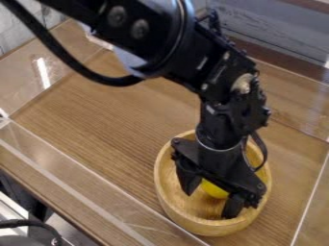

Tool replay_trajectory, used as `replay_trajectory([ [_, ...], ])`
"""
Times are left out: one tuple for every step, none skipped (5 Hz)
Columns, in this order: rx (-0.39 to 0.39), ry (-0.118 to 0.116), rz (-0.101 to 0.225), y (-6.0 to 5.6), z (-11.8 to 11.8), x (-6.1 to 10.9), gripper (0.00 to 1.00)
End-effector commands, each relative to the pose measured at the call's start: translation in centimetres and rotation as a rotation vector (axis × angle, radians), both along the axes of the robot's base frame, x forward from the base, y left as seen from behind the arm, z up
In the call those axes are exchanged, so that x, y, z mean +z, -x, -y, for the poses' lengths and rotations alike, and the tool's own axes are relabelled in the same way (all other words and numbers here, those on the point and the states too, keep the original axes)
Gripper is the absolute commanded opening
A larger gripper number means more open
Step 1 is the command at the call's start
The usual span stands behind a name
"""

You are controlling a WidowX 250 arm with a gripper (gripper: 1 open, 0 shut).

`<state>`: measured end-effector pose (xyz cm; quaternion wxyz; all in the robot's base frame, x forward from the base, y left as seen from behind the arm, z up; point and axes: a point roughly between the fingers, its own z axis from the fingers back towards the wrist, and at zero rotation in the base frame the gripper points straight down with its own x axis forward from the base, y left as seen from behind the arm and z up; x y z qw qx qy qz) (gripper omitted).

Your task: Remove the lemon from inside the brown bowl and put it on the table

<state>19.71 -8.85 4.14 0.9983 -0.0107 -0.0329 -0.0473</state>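
Gripper: the gripper is being pointed straight down into the bowl, its jaws spread wide to either side of the lemon; nothing is being held yet.
Lemon: the lemon is being straddled between the two black fingers, lying on the floor of the bowl near its middle; only a yellow patch of it is being shown, the rest being hidden by the fingers.
Contact: whether the fingers are touching the fruit cannot be told.
Bowl: the brown bowl is being left flat on the table, near the front right corner, close to the clear wall.
Table: the table is being kept bare across its broad middle and left, where a set-down spot is being offered.
Step in hand: judged to be the reach-in and alignment just ahead of the grasp.
Next move: the jaws are being called on to close evenly on the round, smooth fruit, which is likely to roll if pushed from one side; a straight lift clear of the thick rim is then being required before any sideways travel.
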Motion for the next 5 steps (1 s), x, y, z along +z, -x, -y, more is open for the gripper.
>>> replay_trajectory([
  [-0.015, 0.005, 0.031, -0.39, 0.39, 0.37, 1.0],
  [-0.01, 0.001, 0.038, -0.53, 0.33, 0.25, 1.0],
  [-0.005, -0.004, 0.044, -0.67, 0.28, 0.12, 1.0],
  [0.002, -0.008, 0.051, -0.83, 0.21, 0.07, 1.0],
  [0.01, -0.012, 0.058, -0.99, 0.13, 0.08, 1.0],
])
